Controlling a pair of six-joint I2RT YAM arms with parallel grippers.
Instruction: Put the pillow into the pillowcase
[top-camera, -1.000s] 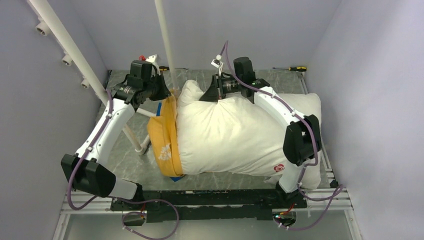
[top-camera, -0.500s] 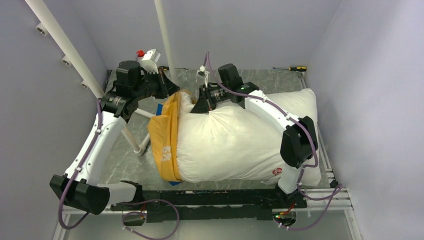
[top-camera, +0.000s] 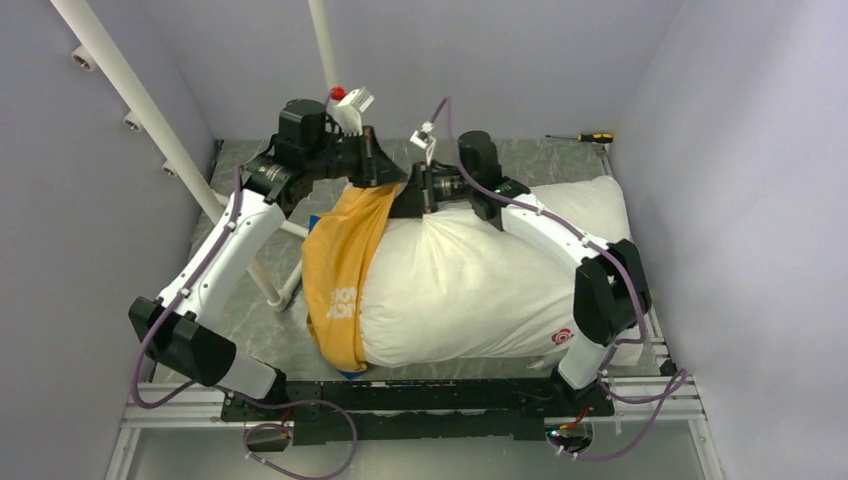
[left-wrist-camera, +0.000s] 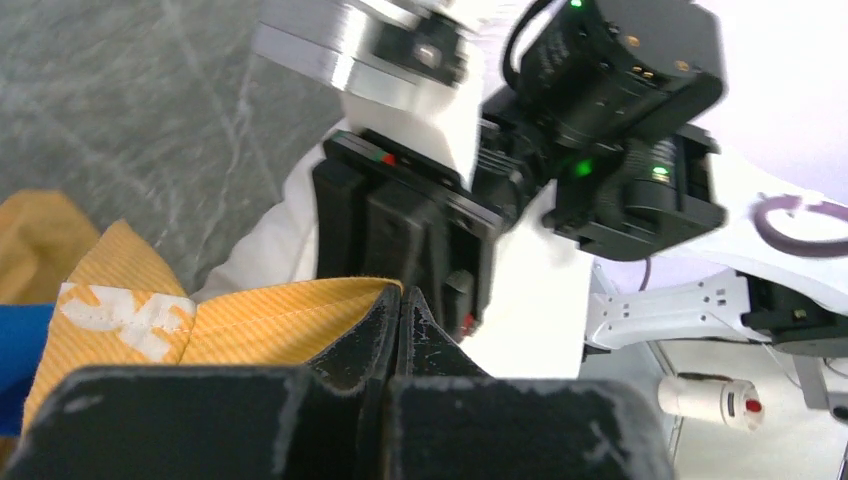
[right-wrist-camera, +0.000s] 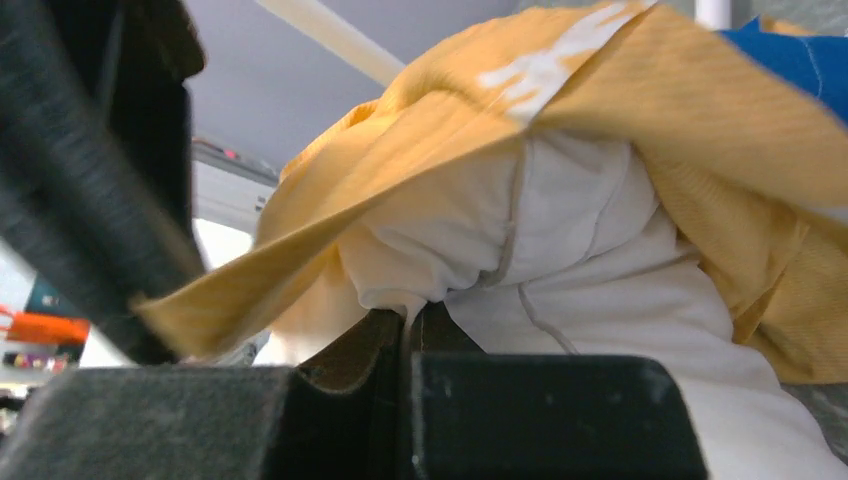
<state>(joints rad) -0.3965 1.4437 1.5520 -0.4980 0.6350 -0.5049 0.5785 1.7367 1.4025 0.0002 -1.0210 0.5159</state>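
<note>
Lying across the worktop, the pillow had its end nearest the left arm inside the yellow pillowcase, with the rest bare. The left tool was clamped tight on the pillowcase's yellow edge at the far corner, holding it raised. Just beside it, the right tool pinched a fold of pillow at the pillowcase's mouth, jaws closed.

The left arm and right arm stretch forward from low elbows, wrists turned inward so the grippers nearly meet tip to tip. The left gripper pinches the pillowcase edge tight; the right gripper clamps a fold of the pillow.
</note>
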